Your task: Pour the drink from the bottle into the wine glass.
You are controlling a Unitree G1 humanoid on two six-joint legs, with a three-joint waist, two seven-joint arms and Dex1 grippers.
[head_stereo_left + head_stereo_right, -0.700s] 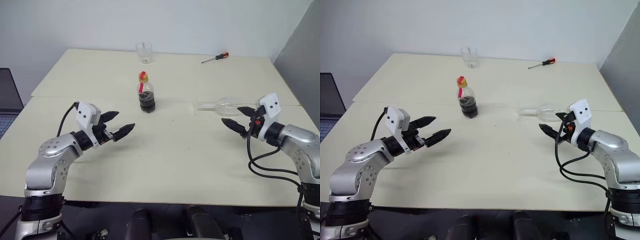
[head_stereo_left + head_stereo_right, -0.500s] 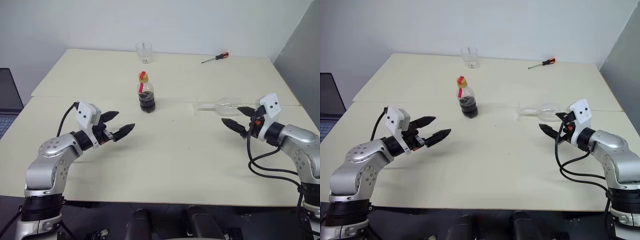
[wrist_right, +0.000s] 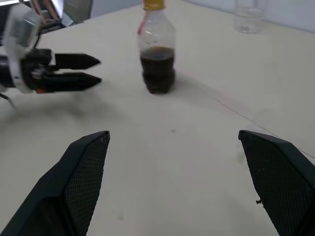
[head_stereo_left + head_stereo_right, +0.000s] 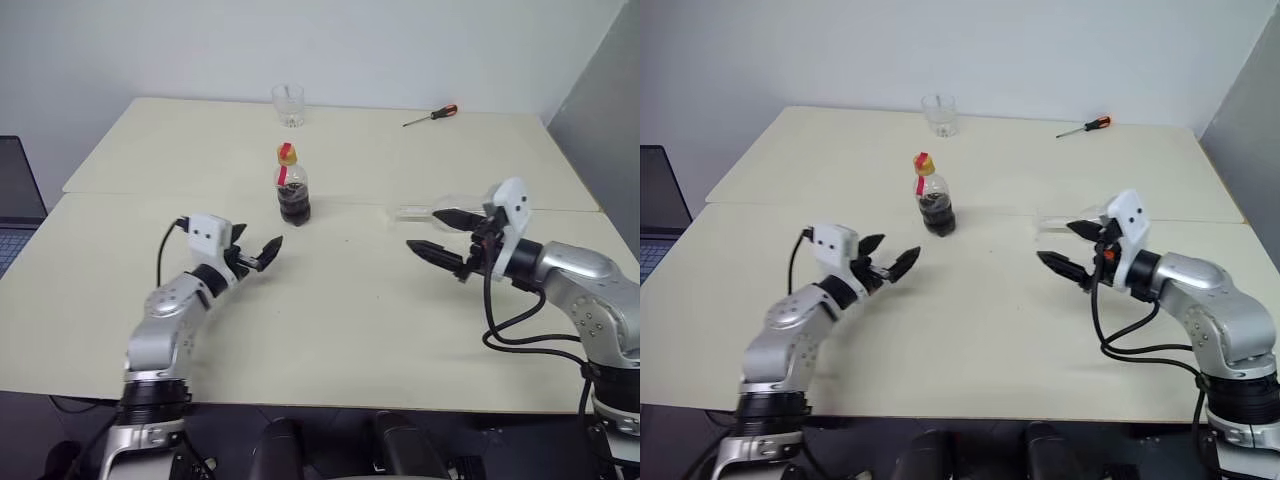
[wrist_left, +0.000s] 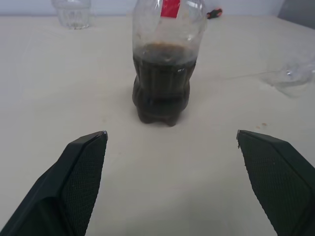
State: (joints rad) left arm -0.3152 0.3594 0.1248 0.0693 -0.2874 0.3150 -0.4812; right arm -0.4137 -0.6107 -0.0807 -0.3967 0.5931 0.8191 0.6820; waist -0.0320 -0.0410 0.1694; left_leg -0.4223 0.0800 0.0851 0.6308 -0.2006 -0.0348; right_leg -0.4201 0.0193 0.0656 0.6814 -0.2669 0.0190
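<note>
- A dark laptop point(image 4: 18, 205) is seen at the far left edge, beside the table point(image 4: 330, 330).
- The left gripper point(image 4: 262, 252) is held just above the tabletop, near and short of the bottle; its 2 black fingers point(image 5: 81, 162) are spread wide and nothing is gripped between them.
- The bottle point(image 4: 291, 184) is placed upright near the middle of the table, with its yellow cap point(image 4: 287, 152) on and a red label point(image 5: 170, 8) at the neck. It is touched by neither gripper.
- The drink point(image 5: 163, 83) is held in the lower part of the bottle, a dark, almost black liquid with a thin foamy line on top.
- A short clear tumbler point(image 4: 288, 104) is set upright behind the bottle, close to the far edge of the table and well apart from both grippers.
- The wine glass point(image 4: 432, 210) is laid on its side to the right of the bottle, stem pointing toward the bottle; its bowl is partly hidden behind the right gripper, so contact cannot be told.
- A screwdriver point(image 4: 432, 115) with a red handle is laid at the far right of the table.
- The right gripper point(image 4: 432, 232) is pointed toward the table's middle, its 2 fingers point(image 3: 83, 172) parted fully with nothing between them.
</note>
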